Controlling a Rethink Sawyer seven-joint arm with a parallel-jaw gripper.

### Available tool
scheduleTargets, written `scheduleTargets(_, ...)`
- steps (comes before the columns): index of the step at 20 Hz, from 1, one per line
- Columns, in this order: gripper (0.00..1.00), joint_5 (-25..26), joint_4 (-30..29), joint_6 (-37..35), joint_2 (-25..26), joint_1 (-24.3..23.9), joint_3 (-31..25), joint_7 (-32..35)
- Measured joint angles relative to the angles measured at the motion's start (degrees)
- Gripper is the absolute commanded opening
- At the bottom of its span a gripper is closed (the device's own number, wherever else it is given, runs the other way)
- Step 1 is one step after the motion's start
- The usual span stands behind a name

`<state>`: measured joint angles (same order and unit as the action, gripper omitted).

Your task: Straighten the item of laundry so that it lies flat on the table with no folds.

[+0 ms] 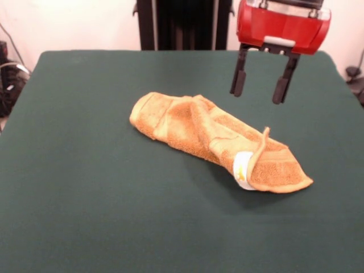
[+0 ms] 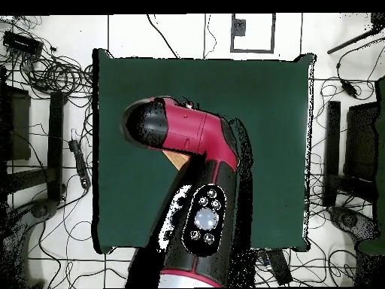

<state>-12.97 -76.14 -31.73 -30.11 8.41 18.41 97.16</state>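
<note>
The item of laundry (image 1: pixel 213 139), a golden-orange terry towel, lies crumpled and folded over itself in the middle of the dark green table (image 1: pixel 85 199). It runs from upper left to lower right, with a white tag (image 1: pixel 243 169) showing near its right end and one edge curled upward. My gripper (image 1: pixel 263 86) hangs open in the air above and behind the towel's right part, holding nothing. In the overhead view the red and black arm covers nearly all of the towel; only a small orange patch (image 2: pixel 176 159) shows beside it.
Cables, stands and equipment lie on the floor around the table (image 2: pixel 263 113) in the overhead view.
</note>
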Motion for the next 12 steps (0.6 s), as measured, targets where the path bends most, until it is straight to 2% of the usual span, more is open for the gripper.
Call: scheduleTargets(12, 1.00, 0.14, 0.01, 0.01, 2.85, 0.01, -0.47, 0.00)
